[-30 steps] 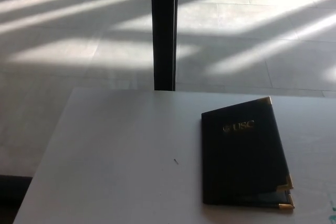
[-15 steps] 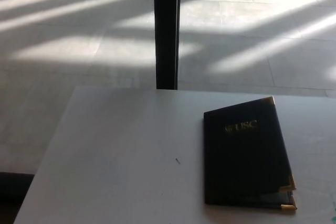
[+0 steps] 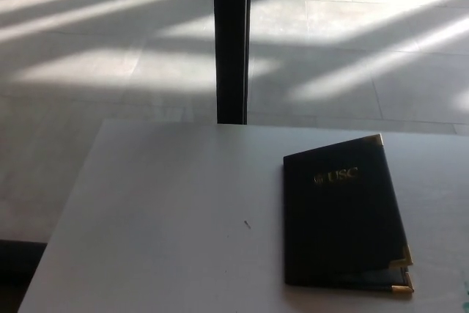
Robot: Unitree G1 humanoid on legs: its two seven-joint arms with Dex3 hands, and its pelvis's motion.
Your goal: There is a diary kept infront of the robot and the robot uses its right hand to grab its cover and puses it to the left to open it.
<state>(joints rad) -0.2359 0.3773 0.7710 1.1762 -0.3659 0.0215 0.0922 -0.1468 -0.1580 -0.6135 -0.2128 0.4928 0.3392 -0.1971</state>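
Closed dark diary [image 3: 343, 214] lies on the table [image 3: 168, 210]; neither robot hand is visible.

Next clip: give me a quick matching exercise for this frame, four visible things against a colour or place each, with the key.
Things:
1. diary
2. corner caps
3. post
4. table

Descriptions:
A. black, upright on the floor beyond the table's far edge
B. white, carrying the diary
C. gold, on the cover's right side
D. dark, closed, lying right of the table's middle

Pairs: 1-D, 2-C, 3-A, 4-B
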